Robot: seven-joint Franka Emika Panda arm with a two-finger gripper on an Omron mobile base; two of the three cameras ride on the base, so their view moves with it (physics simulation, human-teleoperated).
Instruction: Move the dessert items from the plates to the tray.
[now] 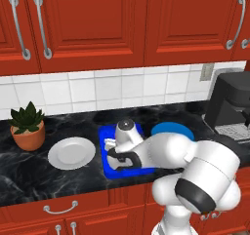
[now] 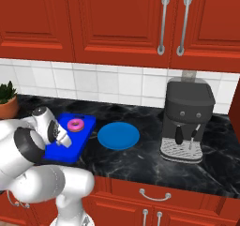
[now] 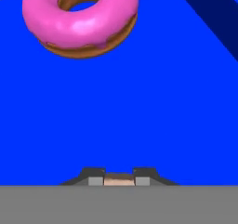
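Note:
The pink-frosted ring donut lies on the blue rectangular tray; in the right base view the donut sits at the far end of the tray. My gripper hangs low over the tray's near part, shut on the tiny tan cake cube, which shows as a sliver between the two dark fingertips. The white plate left of the tray and the round blue plate right of it are both bare. My hand covers much of the tray.
A black coffee machine stands on the dark marble counter to the right of the blue plate. A potted plant stands at the far left. Red cabinets hang above the white tiled wall.

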